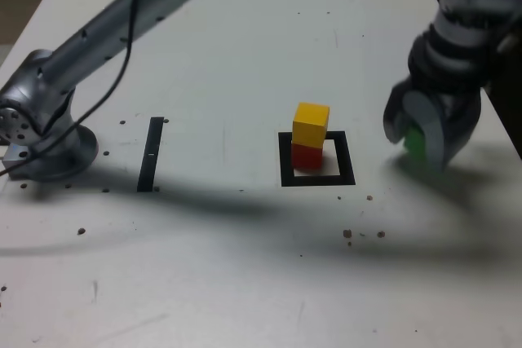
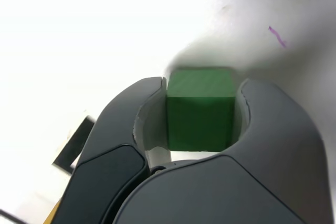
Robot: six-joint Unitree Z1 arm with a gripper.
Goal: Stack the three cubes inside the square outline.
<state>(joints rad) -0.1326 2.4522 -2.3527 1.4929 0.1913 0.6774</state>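
On the white worktop [image 1: 245,46] the tool [image 1: 418,138] is clamped on the green cube [image 2: 200,109] at the exterior view's right, well apart from the square outline [image 1: 316,179], where the yellow cube [image 1: 311,123] sits atop the red cube [image 1: 307,156].
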